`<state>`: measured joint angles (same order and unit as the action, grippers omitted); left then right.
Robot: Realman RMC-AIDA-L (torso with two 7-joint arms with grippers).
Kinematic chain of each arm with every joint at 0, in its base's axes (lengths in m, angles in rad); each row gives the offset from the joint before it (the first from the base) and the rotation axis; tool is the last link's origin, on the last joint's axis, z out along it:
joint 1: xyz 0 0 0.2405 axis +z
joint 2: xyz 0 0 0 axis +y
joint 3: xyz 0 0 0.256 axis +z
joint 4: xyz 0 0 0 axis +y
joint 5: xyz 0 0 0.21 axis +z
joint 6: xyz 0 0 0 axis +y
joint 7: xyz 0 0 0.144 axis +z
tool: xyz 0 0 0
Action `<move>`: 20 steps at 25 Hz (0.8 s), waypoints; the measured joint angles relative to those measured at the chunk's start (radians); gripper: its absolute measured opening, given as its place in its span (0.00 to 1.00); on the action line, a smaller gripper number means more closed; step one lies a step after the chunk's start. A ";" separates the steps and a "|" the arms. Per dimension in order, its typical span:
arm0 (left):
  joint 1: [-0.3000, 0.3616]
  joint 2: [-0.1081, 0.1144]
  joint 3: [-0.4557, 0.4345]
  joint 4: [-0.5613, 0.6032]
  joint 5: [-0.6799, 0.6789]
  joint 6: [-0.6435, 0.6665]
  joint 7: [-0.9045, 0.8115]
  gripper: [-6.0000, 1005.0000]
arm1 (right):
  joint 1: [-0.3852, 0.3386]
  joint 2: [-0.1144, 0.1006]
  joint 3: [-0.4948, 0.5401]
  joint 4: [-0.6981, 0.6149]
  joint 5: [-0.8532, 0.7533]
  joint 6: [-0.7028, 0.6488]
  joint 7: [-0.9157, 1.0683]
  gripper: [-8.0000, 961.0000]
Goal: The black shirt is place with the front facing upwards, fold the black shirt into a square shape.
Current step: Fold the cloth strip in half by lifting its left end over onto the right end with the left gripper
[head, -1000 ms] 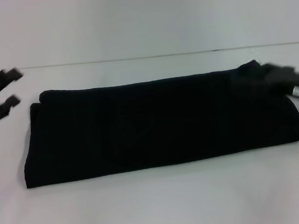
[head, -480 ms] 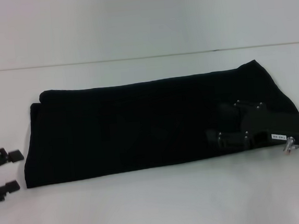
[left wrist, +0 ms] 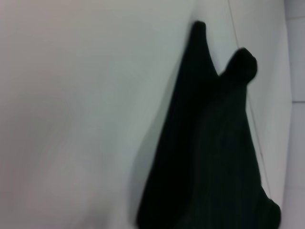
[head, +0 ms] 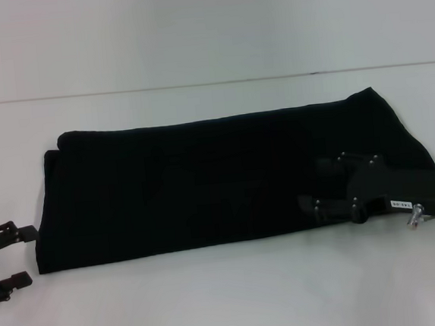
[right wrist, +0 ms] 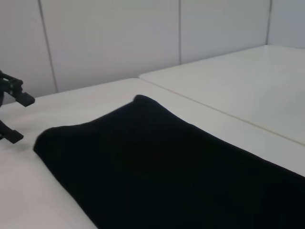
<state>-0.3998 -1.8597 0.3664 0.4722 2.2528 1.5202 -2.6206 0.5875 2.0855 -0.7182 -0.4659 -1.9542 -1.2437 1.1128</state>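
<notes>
Head view: right pincer [head: 311, 187], black with a silver wrist, lies low over the right end of the black soft-fabric shirt [head: 204, 183], fingers spread apart, nothing visibly gripped. Left pincer [head: 26, 256] sits off the shirt's near-left corner, fingers wide, empty. Shirt is a long folded band across the white counter [head: 229, 299].

Left wrist view: shirt [left wrist: 214, 152] on the counter, two rounded ends showing.

Right wrist view: shirt [right wrist: 157, 167] fills the foreground; left pincer [right wrist: 16, 118] beyond its far end, fingers apart.
</notes>
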 joint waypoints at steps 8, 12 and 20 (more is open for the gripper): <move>-0.019 -0.011 0.030 -0.008 0.001 -0.072 -0.020 0.86 | 0.002 0.001 -0.007 0.001 0.001 0.009 0.000 0.89; -0.027 -0.018 0.031 -0.010 0.002 -0.090 -0.020 0.85 | 0.003 0.001 -0.005 0.001 0.002 0.009 -0.001 0.89; -0.080 -0.039 0.053 -0.011 0.002 -0.158 -0.021 0.84 | 0.003 0.001 -0.004 0.001 0.002 0.008 -0.001 0.89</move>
<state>-0.4800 -1.8989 0.4190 0.4616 2.2551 1.3621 -2.6415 0.5908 2.0862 -0.7217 -0.4646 -1.9519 -1.2355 1.1121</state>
